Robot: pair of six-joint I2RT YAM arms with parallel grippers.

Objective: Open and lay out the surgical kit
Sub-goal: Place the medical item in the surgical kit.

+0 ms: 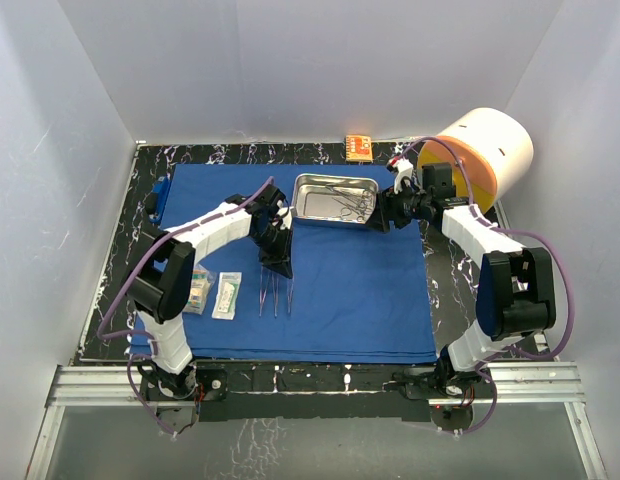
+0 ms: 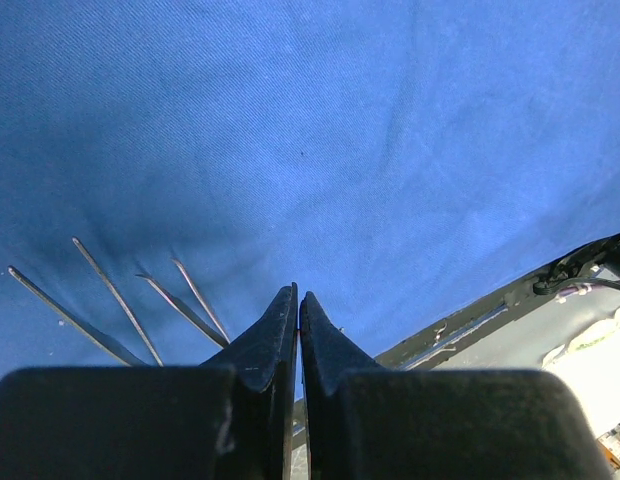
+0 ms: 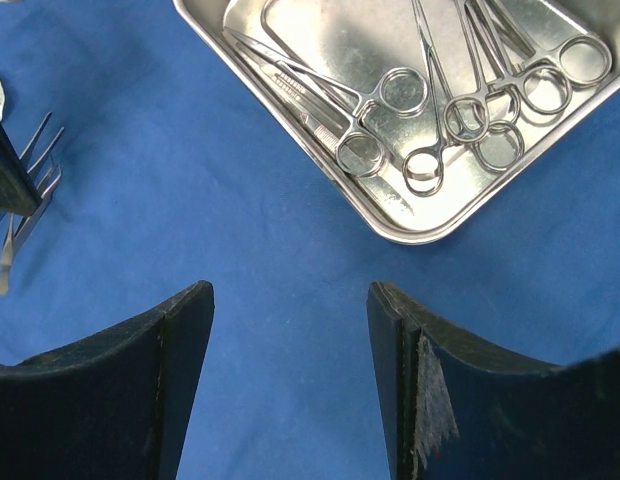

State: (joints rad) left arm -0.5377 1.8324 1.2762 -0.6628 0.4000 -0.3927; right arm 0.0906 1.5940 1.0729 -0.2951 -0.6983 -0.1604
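Left to right:
- Two clear packets [image 1: 227, 295] lie side by side at the near-left of the blue cloth [image 1: 360, 300].
- Thin forceps [image 1: 275, 296] lie in a row just right of the packets.
- Left gripper [image 1: 278, 258] hangs over the far ends of the forceps, jaws closed on the end of the rightmost one. Its wrist view shows bare cloth past the tips, with the other forceps [image 2: 110, 300] off to one side.
- The cloth is spread flat. It's soft, so I expect it to bunch if anything drags on it.
- Steel tray [image 1: 302, 200] sits far-centre on the cloth. Ring-handled clamps [image 1: 358, 205] are piled in its right end with the handles overlapping.
- Right gripper [image 1: 385, 218] is at the tray's right end, jaws spread and empty. In its wrist view there is cloth under the gap [image 3: 288, 290] and the tray corner [image 3: 430, 238] just beyond.

My read: the layout is partly done and the clamps [image 3: 460, 110] are what's left.

Handling:
- The clamps look light, stiff and polished, so probably slippery.
- They lie flat on the tray floor, so there is little to get under.
- The best hold looks like across a ring handle or on the shank just below the rings.
- The rings overlap, so lifting one clamp may drag its neighbour.
- The tray looks light and could slide on the cloth if bumped.
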